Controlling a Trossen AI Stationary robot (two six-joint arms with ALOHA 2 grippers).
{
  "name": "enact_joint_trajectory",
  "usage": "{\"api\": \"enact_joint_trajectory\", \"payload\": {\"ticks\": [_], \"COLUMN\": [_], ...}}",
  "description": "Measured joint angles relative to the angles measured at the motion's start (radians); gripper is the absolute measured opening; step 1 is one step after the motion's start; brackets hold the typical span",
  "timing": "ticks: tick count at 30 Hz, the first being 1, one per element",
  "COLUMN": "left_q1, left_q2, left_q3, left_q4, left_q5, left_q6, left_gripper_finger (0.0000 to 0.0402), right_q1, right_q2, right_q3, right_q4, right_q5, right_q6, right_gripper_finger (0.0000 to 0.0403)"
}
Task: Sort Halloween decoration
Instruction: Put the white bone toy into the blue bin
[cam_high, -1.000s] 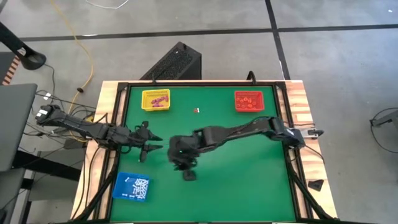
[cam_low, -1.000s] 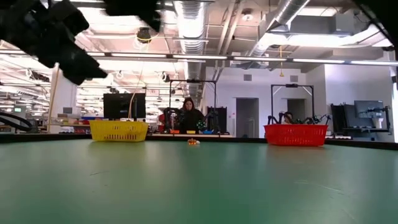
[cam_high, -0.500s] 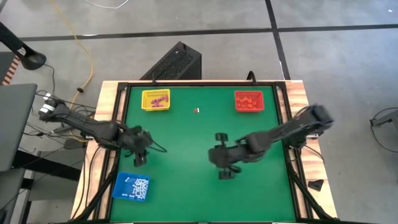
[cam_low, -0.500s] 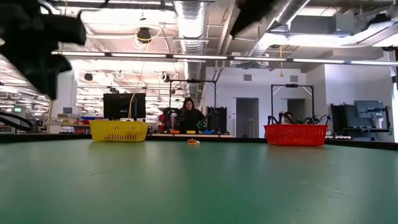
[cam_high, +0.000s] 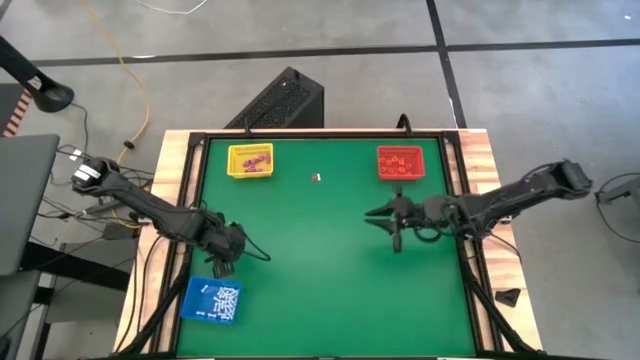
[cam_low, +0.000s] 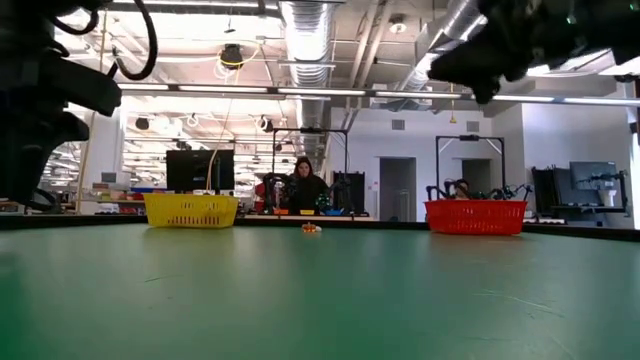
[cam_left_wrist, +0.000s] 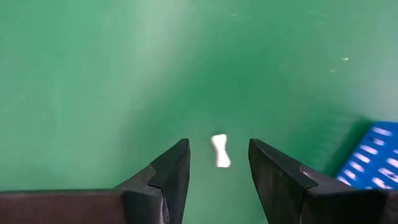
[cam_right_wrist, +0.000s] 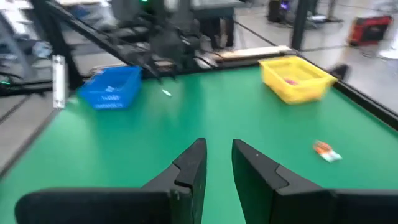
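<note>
Left gripper (cam_left_wrist: 217, 180), jaws apart, straddles a small white bone-shaped trinket (cam_left_wrist: 219, 150) beside the blue square tray (cam_left_wrist: 373, 158), ready to pinch; right gripper (cam_right_wrist: 217, 163), jaws slightly apart and empty, draws back to the right.

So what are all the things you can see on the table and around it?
Table: one, green top, wooden edges.
Yellow tray: one, far left corner, purple-pink trinkets inside.
Red tray: one, far right corner, orange-red trinkets inside.
Blue tray: one, near left corner, white trinkets inside.
Loose trinket: one, orange and white, between the yellow and red trays.
White bone-shaped trinket: one, on the mat beside the blue tray.
Person: one, dark clothes, in the room behind.
Left tool: open, above the bone trinket.
Right tool: open and empty, near the red tray.
</note>
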Motion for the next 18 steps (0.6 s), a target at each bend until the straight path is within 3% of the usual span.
{"api": "enact_joint_trajectory", "payload": {"ticks": [8, 18], "left_q1": [-0.037, -0.067], "left_q2": [0.000, 0.000], "left_q3": [-0.002, -0.102], "left_q4": [0.018, 0.070], "left_q5": [-0.009, -0.023], "left_q6": [-0.152, -0.255], "left_gripper_finger": [0.0153, 0.0153], "right_q1": [-0.043, -0.042], "right_q2": [-0.196, -0.229], "right_q3": [-0.093, -0.104], "right_q4": [-0.130, -0.223], "right_q5": [0.000, 0.000], "right_q6": [0.005, 0.012], "right_gripper_finger": [0.0109, 0.0109]}}
